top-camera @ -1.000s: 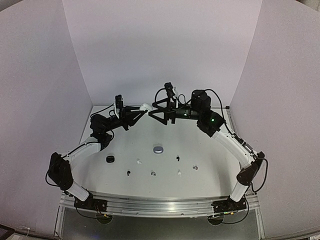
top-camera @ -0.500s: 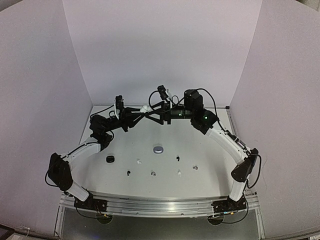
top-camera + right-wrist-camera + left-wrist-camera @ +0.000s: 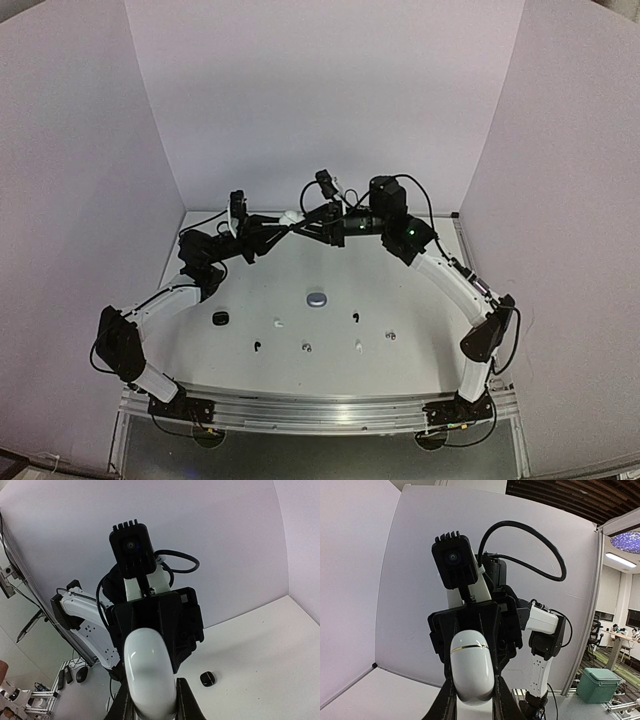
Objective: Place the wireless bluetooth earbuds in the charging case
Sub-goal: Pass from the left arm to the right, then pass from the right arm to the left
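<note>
Earbuds (image 3: pixel 277 323) lie loose on the near half of the white table (image 3: pixel 420 360), widest thing in view. White walls stand on three sides.

Both arms reach up and inward and meet in the air over the far part of the table.

Left gripper (image 3: pixel 284 227): clamped on the white charging case (image 3: pixel 291 215), fingers tight against both its sides in the left wrist view. Right gripper (image 3: pixel 306 222): comes at the same case from the opposite side; in the right wrist view its fingers (image 3: pixel 186 702) sit narrow and pressed along the case's flanks. Case is off the table, gripped from both ends, lid seam visible as a thin line and apparently closed.

Two more cases are on the table: a grey one (image 3: pixel 318 299) near centre, a black one (image 3: pixel 220 318) to the left.

Buds, six, tiny: two black, two white, two greyish, strung in a loose row nearer the arm bases than the grey case, all apart from one another.
</note>
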`<state>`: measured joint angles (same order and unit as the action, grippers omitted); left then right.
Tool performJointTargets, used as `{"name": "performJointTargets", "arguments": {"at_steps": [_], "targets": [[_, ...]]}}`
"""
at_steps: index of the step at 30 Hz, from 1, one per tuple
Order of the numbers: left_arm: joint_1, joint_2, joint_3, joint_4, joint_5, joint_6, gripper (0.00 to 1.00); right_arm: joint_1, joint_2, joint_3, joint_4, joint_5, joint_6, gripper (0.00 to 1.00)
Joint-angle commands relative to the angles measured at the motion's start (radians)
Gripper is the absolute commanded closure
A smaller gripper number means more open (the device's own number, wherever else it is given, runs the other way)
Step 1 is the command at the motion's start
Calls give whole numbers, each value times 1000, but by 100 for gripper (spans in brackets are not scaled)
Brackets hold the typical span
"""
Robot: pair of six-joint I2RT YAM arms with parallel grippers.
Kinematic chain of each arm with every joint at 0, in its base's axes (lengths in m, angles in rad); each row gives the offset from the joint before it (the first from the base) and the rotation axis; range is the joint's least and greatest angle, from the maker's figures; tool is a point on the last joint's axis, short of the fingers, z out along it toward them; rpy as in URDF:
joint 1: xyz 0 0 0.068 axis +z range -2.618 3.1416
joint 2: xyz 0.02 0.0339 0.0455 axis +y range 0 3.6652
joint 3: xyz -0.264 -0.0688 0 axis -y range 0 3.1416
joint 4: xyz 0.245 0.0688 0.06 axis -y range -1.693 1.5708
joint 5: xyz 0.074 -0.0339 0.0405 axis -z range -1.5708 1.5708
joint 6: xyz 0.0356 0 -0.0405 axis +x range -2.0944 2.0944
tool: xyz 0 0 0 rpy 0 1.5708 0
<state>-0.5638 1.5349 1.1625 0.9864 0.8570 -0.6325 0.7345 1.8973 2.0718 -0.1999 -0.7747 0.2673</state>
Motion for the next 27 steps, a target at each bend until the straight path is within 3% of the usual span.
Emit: {"name": "performJointTargets", "arguments": {"at_steps": [1, 4, 6, 8, 10, 18, 27], "targets": [[-3, -18, 30, -7, 9, -19, 100, -4, -7, 25, 6, -38, 0, 100], [-2, -20, 30, -88, 41, -43, 98, -7, -50, -28, -9, -15, -48, 100], [4, -24, 38, -146, 69, -28, 89, -7, -66, -48, -60, 21, -91, 100], [16, -26, 57, -227, 123, 2, 71, -6, -75, -45, -145, 54, -145, 100], [29, -24, 93, -325, 199, 53, 64, -6, -91, -57, -209, 98, -196, 100], [72, -2, 194, -691, 409, 309, 54, 0, -127, -60, -349, 149, -388, 100], [64, 30, 289, -927, 398, 538, 51, 47, -83, 14, -439, 202, -463, 100]]}}
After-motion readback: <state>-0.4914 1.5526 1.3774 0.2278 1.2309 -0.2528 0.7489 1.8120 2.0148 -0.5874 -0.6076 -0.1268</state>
